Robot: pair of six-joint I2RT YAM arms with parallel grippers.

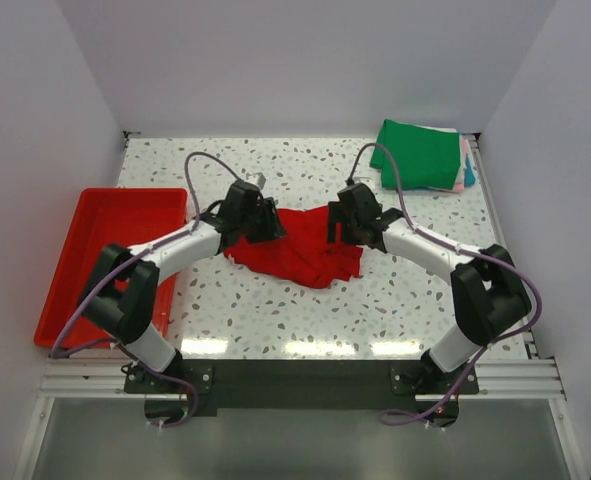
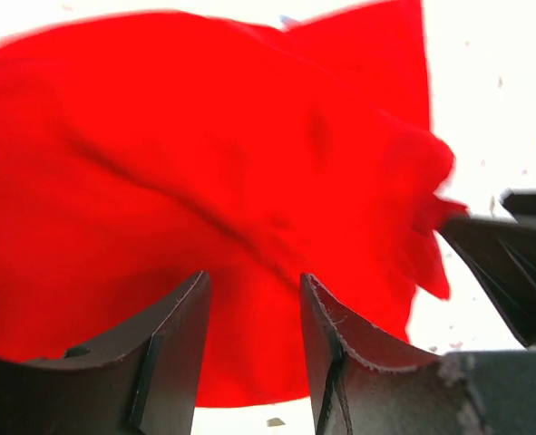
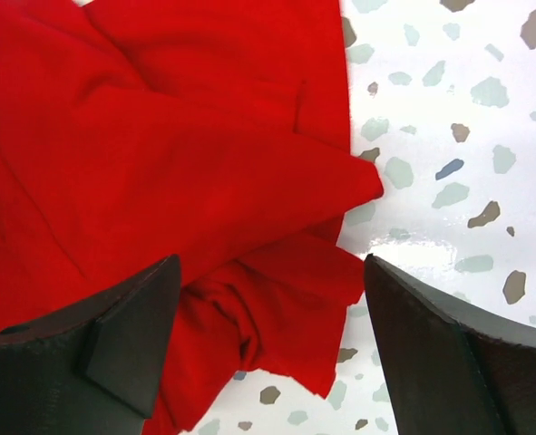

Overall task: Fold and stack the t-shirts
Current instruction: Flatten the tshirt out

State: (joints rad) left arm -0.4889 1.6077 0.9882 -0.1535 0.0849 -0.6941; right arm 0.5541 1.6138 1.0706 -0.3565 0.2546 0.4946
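Note:
A bright red t-shirt [image 1: 300,252] lies crumpled in the middle of the speckled table. My left gripper [image 1: 272,222] is at its left edge, jaws open, with red cloth [image 2: 204,181] seen between and beyond them. My right gripper [image 1: 333,224] is at the shirt's upper right edge, jaws wide open over a bunched fold [image 3: 277,299]. A folded green t-shirt [image 1: 417,153] tops a stack at the far right corner, with pink, white and teal folded edges [image 1: 466,165] showing under it.
A rigid red plastic tray [image 1: 95,260] stands at the table's left edge, beside the left arm. White walls close in the back and sides. A metal rail runs along the near edge.

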